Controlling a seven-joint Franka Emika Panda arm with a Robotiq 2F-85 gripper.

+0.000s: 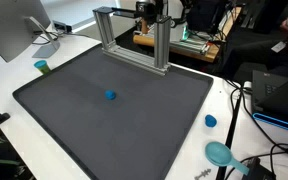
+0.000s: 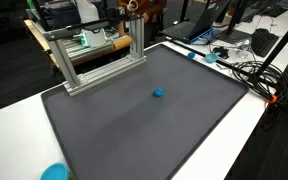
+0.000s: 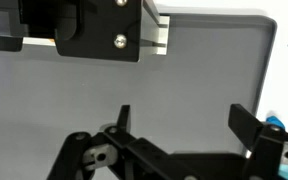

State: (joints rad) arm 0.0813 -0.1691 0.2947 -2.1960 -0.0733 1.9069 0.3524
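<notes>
My gripper (image 3: pixel 184 115) is open, its two black fingers spread wide with nothing between them and only the dark grey mat (image 3: pixel 184 70) below. In both exterior views the gripper (image 1: pixel 149 10) (image 2: pixel 134 8) hangs high at the back, above the aluminium frame (image 1: pixel 134 40) (image 2: pixel 94 55). A small blue object (image 1: pixel 110 96) (image 2: pixel 158 94) lies alone near the middle of the mat (image 1: pixel 74 120) (image 2: pixel 134 130), far from the gripper. In the wrist view a black bracket (image 3: pixel 94 30) on the frame fills the top left.
A blue lump (image 1: pixel 210 121) and a teal scoop (image 1: pixel 220 152) sit on the white table beside the mat. A small green cup (image 1: pixel 42 67) stands near a monitor (image 1: pixel 9 30). Cables (image 2: pixel 244 70) and laptops crowd one side.
</notes>
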